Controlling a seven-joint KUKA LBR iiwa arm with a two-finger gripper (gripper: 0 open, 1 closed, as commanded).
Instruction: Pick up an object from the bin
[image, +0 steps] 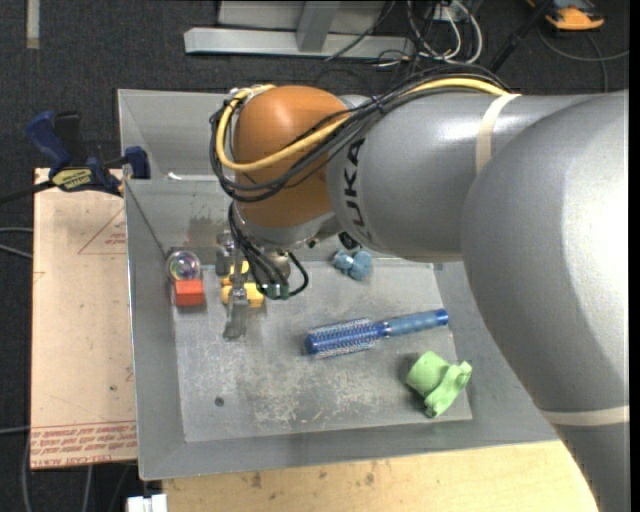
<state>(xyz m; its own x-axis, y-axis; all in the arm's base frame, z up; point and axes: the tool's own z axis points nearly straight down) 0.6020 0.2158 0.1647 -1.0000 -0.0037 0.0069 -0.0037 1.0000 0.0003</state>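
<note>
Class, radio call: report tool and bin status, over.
Tool low, bin's left side. Orange block nearest, just beside it. Brush and green toy lie apart, right.

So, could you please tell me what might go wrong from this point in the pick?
The hand hangs low at the bin's left side, just right of an orange block and a clear ball; a small drift could knock them aside rather than grip one. Both lie close to the left wall, so a grasp there may scrape it. The blue brush and green toy lie well away and seem safe.
</note>
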